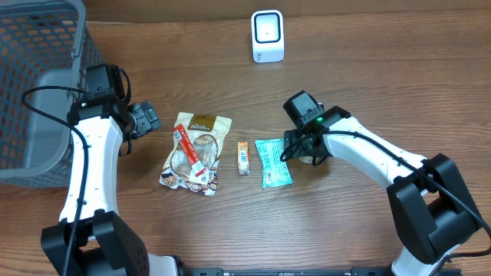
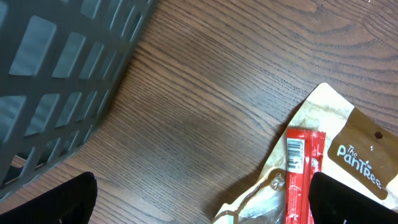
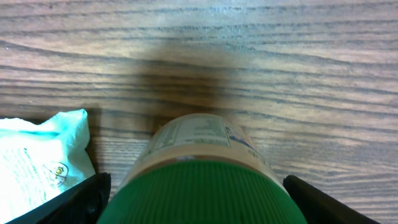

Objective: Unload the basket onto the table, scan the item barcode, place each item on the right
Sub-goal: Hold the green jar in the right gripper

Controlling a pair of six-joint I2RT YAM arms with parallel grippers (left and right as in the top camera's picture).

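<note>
Green-capped bottle (image 3: 199, 140) upright on table (image 1: 368, 77), between right gripper (image 3: 199, 196) fingers spread wide either side of cap; clamped or not, cannot tell. Teal packet (image 1: 273, 162) just beside it, then snack bag (image 1: 196, 152). Left gripper (image 2: 205, 199) jaws wide apart, empty, near bag. White scanner (image 1: 268, 36) far back, well apart.

Desk (image 1: 368, 69): brown, dark wood grain
Basket (image 1: 31, 46): grey, open grid pattern
Scanner (image 1: 268, 36): white, grey face
Pouch (image 1: 205, 123): tan, brown top, white lettering
Stick pack (image 2: 300, 180): red, white barcode patch
Small pack (image 1: 243, 157): orange and white
Packet (image 1: 272, 162): pale teal
Bottle cap (image 3: 208, 193): green, ribbed
Bottle label (image 3: 199, 134): cream, fine dark print
</note>
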